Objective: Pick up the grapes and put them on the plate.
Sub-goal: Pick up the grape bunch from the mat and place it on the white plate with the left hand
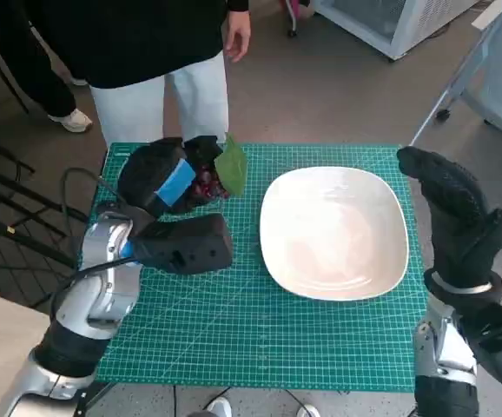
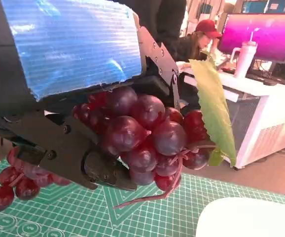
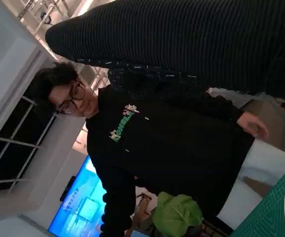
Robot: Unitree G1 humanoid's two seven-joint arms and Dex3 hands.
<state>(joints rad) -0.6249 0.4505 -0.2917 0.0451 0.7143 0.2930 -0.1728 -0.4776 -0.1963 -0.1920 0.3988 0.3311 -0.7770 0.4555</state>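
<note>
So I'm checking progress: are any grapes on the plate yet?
No, the white plate lies bare, and the grapes are in the left hand beside it over the green mat.

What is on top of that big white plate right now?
Nothing shows on the white rounded plate; its surface is bare. The dark red grapes with a green leaf are beside it, held in the blue-taped left hand.
</note>
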